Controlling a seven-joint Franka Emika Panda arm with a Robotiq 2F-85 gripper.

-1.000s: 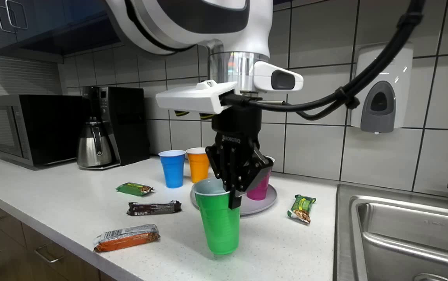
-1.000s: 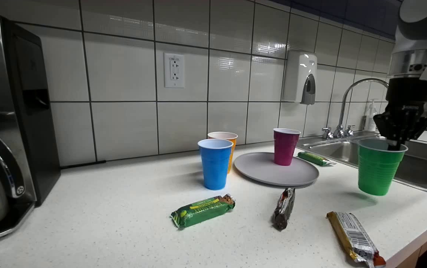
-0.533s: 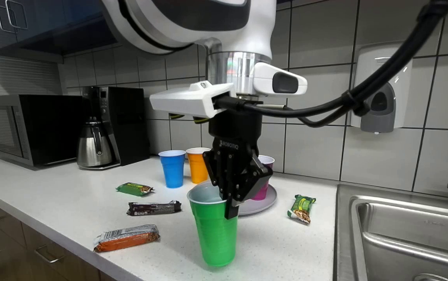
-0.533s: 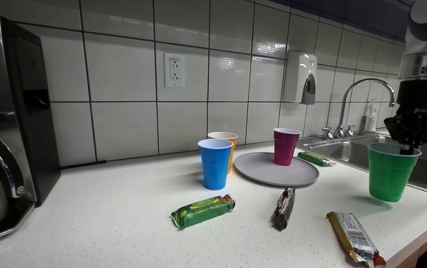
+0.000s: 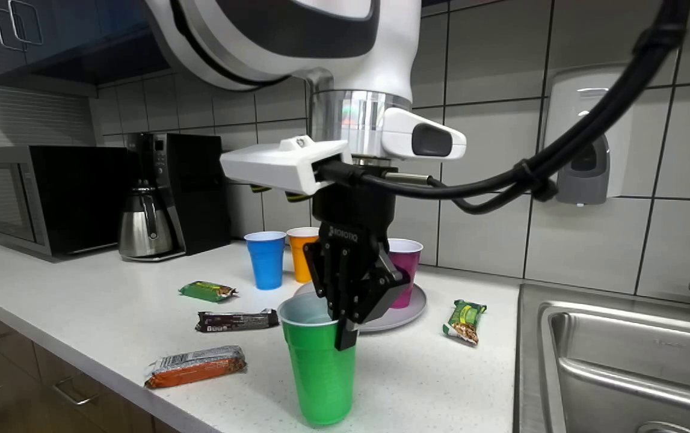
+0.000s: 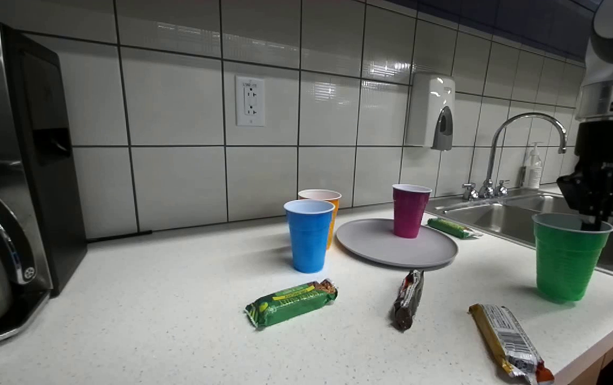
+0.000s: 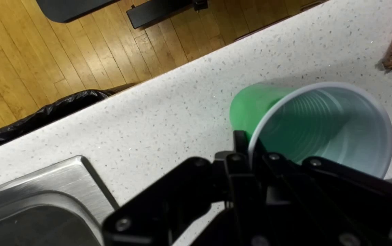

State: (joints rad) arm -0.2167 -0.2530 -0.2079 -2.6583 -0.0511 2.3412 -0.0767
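Pincer (image 7: 249, 145) all but closed, tight on the thin wall of the green cup (image 5: 319, 367) at its rim.

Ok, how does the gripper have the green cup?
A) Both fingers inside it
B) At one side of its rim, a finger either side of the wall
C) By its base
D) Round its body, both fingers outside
B: in the wrist view the gripper pinches the rim of the green cup, one finger outside and the other inside.
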